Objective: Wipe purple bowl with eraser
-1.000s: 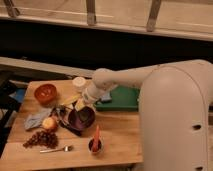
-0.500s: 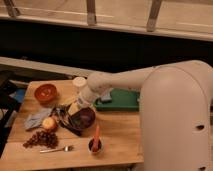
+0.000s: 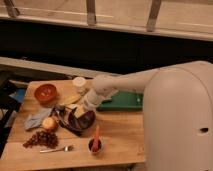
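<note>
The purple bowl (image 3: pixel 84 122) sits on the wooden table (image 3: pixel 120 132), left of centre. My arm reaches in from the right, and the gripper (image 3: pixel 74 111) hangs low over the bowl's left half, its yellowish fingers (image 3: pixel 77 109) pointing down into it. The gripper is shut. A small pale block, the eraser (image 3: pixel 64 111), shows at its tip by the bowl's left rim, partly hidden by the fingers and the dark bowl.
An orange-red bowl (image 3: pixel 45 93) stands at the back left, a white cup (image 3: pixel 79 83) behind the arm, and a green board (image 3: pixel 124 101) to the right. A grey-blue cloth (image 3: pixel 35 119), orange fruit (image 3: pixel 49 123), grapes (image 3: pixel 40 138), fork (image 3: pixel 57 149) and small dark cup (image 3: pixel 95 145) fill the front.
The gripper has moved only slightly and is still low over the bowl's left side. Nothing else has shifted.
</note>
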Action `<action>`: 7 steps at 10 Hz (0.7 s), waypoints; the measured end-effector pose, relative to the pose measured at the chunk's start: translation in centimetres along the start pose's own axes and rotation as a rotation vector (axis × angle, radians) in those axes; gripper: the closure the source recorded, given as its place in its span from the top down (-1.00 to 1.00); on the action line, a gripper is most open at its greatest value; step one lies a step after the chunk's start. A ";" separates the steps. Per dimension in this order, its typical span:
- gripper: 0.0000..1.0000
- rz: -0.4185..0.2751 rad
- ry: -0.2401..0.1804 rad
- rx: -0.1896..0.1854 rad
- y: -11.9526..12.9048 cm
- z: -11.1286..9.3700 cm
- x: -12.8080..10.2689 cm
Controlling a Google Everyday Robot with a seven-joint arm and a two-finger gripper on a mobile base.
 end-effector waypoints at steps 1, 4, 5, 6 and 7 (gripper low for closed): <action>-0.76 0.003 -0.008 0.019 -0.8 -0.3 -0.7; -0.76 -0.009 -0.024 0.036 -1.4 0.2 -2.7; -0.76 -0.021 -0.030 0.028 -1.1 0.8 -3.7; -0.76 -0.039 -0.036 0.006 -0.1 1.4 -4.3; -0.76 -0.047 -0.038 -0.008 0.4 1.5 -4.2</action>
